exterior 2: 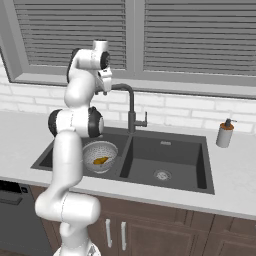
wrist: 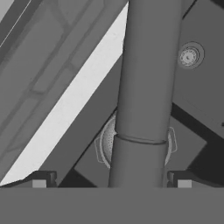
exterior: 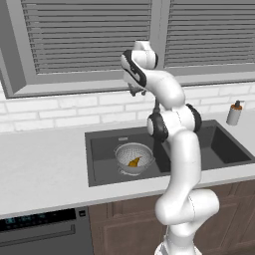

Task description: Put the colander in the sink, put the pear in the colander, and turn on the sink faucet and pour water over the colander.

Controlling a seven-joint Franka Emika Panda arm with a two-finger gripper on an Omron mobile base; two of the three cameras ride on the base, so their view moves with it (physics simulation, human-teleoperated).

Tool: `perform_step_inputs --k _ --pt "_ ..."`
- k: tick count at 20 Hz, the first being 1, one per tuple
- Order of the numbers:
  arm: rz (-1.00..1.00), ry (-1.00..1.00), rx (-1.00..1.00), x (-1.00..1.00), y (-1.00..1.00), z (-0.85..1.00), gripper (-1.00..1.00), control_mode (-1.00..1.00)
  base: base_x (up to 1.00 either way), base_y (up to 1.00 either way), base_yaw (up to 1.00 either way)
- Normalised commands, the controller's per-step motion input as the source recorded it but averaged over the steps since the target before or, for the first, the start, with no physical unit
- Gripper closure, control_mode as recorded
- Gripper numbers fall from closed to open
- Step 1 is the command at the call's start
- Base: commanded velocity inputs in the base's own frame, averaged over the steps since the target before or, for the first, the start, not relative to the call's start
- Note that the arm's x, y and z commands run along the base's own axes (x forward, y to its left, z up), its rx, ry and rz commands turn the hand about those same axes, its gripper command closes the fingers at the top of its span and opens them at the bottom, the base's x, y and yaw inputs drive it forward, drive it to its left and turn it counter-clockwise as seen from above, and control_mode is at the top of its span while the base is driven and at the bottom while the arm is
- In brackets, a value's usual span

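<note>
The colander (exterior: 133, 155) (exterior 2: 99, 154) sits in the left basin of the dark sink (exterior: 102, 149) (exterior 2: 167, 150), with the yellow-orange pear (exterior: 134, 162) (exterior 2: 101, 160) lying inside it. The dark sink faucet (exterior 2: 131, 107) rises behind the divider and its gooseneck hooks toward the left basin. My gripper (exterior: 135, 90) (exterior 2: 106, 90) (wrist: 111, 181) is up at the spout's end and open. In the hand view the faucet spout (wrist: 146, 78) runs between my fingertips (wrist: 40, 180), and the colander's rim (wrist: 106, 144) shows far below it.
A small grey soap dispenser (exterior: 234, 113) (exterior 2: 225, 133) stands on the counter right of the sink. The right basin has a round drain (exterior 2: 161, 175) (wrist: 189, 56). A white brick wall and a window with blinds lie behind the faucet. A dishwasher front (exterior: 40, 231) sits lower left.
</note>
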Motion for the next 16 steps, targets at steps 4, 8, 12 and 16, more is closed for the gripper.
perform_step_inputs --k 4,8,12,16 --pt "0.0 -0.15 0.01 -0.06 -0.21 -0.08 -1.0 -1.0 0.0 0.0 0.0" --pt "0.0 -0.08 0.11 -0.05 -0.14 0.04 -1.0 -1.0 0.0 0.0 0.0" --pt "0.0 -0.06 0.13 -0.45 -0.15 0.22 -1.0 -1.0 0.0 0.0 0.0" --pt "0.0 -0.15 0.14 -0.59 -0.02 0.31 -1.0 -1.0 0.0 0.0 0.0"
